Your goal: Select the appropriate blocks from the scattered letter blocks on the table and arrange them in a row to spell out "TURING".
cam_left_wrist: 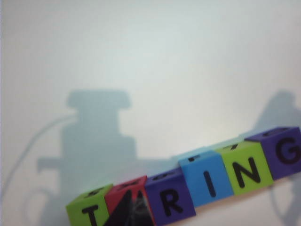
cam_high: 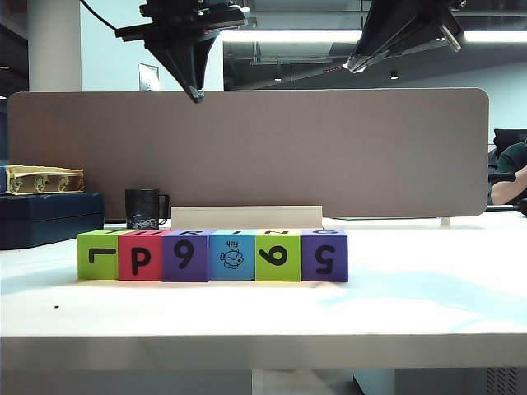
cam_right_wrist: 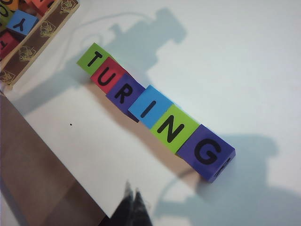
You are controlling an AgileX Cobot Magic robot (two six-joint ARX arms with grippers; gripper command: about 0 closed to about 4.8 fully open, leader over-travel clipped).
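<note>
Exterior view: letter blocks (cam_high: 212, 255) form one touching row parallel to the table's (cam_high: 263, 317) front edge. Left jaws (cam_high: 195, 92) and right jaws (cam_high: 357, 62), both together and empty, hang well above; left is nearer.

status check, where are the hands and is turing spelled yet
Left hand shut, empty, high above the row's left end. Right hand shut, empty, raised on the right. Letter blocks in one row on the table, tops reading TURING. Nothing in the way.
</note>
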